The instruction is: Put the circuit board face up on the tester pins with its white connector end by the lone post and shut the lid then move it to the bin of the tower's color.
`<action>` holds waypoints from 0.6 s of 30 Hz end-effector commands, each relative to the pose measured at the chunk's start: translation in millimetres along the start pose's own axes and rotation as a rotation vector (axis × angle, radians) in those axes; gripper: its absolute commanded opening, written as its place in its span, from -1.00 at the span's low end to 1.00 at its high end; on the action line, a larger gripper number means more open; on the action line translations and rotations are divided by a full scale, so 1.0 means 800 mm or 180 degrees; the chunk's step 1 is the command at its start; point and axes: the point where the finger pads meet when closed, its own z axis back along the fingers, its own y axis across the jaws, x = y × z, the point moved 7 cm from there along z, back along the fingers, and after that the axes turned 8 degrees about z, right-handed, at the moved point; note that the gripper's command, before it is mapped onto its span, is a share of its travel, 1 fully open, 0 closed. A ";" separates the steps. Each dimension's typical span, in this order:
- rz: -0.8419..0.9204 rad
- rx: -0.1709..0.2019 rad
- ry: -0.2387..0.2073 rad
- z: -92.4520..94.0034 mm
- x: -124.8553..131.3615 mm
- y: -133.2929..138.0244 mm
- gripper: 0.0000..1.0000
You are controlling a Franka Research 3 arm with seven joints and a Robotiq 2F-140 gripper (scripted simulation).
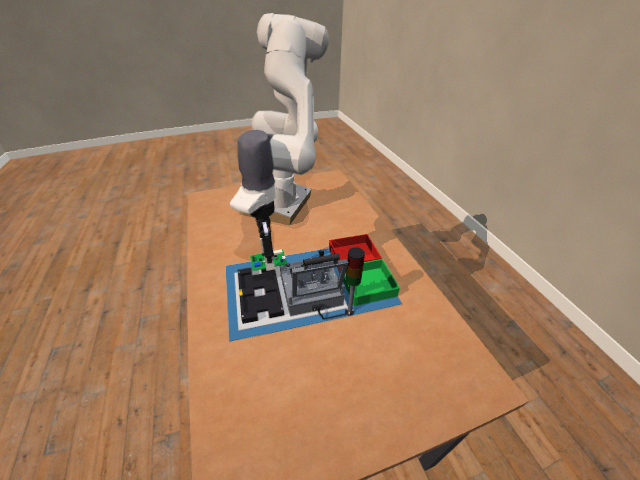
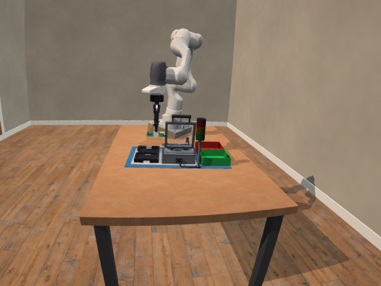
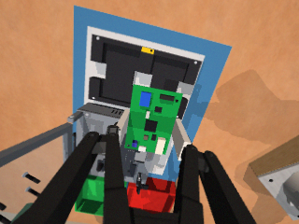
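My gripper is shut on the green circuit board and holds it level in the air above the far end of the black tray. In the wrist view the board sits face up between my two fingers, with its white connector end toward the bins. Both tray pockets look empty. The grey tester stands to the right of the tray with its clear lid raised. The signal tower beside it shows no bright light.
The red bin and the green bin stand to the right of the tester on the blue mat. The lid's black handle stands high beside my gripper. The arm's base is at the table's far end.
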 end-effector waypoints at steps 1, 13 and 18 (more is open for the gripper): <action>-0.0097 0.0010 -0.0001 0.001 0.014 -0.006 -0.09; -0.0097 0.0010 -0.0001 0.004 0.053 -0.028 -0.09; -0.0097 0.0010 -0.0001 0.005 0.073 -0.039 -0.09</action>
